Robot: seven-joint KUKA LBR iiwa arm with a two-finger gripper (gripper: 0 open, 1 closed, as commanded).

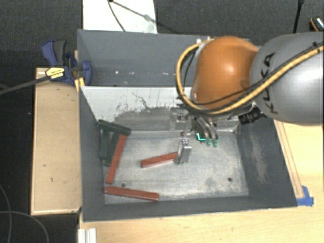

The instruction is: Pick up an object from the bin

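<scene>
Stick [158, 160] at centre of bin [263, 168]

My arm [298, 85] is silver-grey with dark KUKA lettering; an orange dome [223, 70] caps my wrist, looped by yellow and black cables [180, 79].

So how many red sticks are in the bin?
3. One red stick lies mid-bin by the gripper, one slants at the left, one lies along the near wall. The arm might hide more.
</scene>
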